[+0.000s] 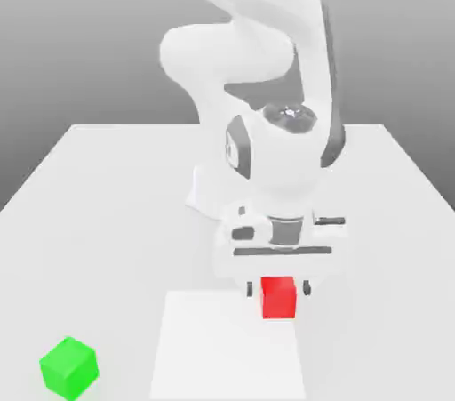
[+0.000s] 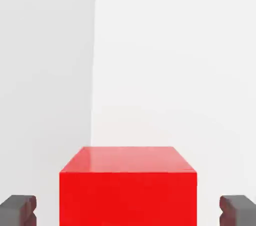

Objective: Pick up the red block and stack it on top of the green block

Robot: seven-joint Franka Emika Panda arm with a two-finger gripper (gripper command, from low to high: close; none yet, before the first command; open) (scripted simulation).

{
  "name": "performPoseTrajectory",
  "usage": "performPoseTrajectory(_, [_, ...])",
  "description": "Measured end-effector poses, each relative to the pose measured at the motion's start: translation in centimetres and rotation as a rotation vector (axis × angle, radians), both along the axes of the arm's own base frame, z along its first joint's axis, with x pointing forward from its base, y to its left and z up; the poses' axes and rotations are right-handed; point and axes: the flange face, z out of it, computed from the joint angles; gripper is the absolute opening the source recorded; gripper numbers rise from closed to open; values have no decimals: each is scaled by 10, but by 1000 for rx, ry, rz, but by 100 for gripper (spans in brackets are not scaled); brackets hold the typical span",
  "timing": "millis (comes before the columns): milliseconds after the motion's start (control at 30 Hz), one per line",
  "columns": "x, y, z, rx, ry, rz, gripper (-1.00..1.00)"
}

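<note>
The red block sits near the far edge of a white mat, directly under the hand. My gripper is lowered over it and open, one finger on each side of the cube. In the hand view the red block lies between the two dark fingertips, with a clear gap on both sides, so the gripper does not touch it. The green block rests on the table at the exterior view's lower left, well apart from the red one.
The white table spreads out around the arm's base, which stands behind the hand. The mat's edge runs beside the red block in the hand view.
</note>
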Motion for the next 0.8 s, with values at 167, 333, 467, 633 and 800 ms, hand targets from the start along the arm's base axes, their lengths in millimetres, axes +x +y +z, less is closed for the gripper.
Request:
performPoseTrajectory(167, [0, 0, 0, 0, 0, 0, -100])
performPoseTrajectory(333, [2, 1, 37, -3, -1, 1, -100])
performPoseTrajectory(467, [17, -20, 64, 4, 1, -92, -100])
performPoseTrajectory(633, [75, -101, 79, 18, 2, -427, -100])
performPoseTrajectory(800, [114, -206, 92, 15, 1, -766, -100])
